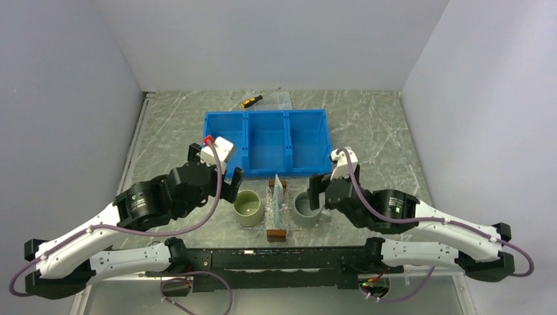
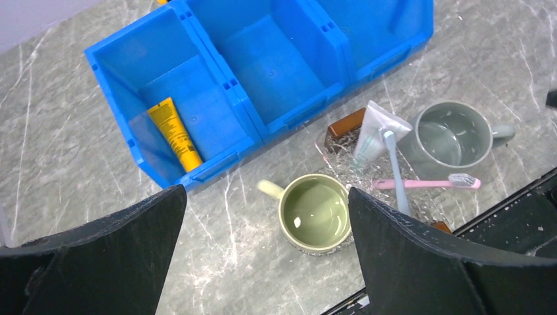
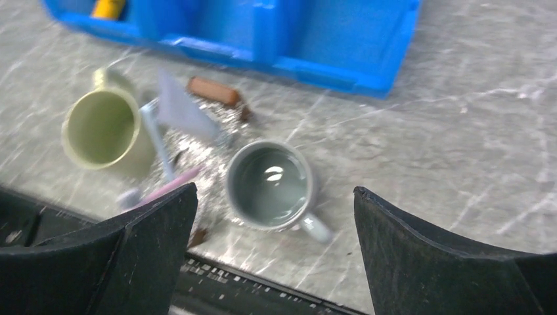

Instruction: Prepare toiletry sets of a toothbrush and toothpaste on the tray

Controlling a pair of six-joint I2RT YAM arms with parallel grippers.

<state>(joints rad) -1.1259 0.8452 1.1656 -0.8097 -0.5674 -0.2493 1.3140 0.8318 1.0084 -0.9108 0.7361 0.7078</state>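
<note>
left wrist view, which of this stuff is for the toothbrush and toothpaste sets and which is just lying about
For the job: tray, toothpaste, pink toothbrush, pale blue toothbrush.

Lying about: blue bin, yellow tube in its end compartment, green mug, grey mug, screwdriver behind the bin.

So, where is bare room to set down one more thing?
Bare marble lies right of the blue bin and gray mug, and left of the bin. Its middle and right compartments are empty. Crowded: the tray between green mug and gray mug.
</note>
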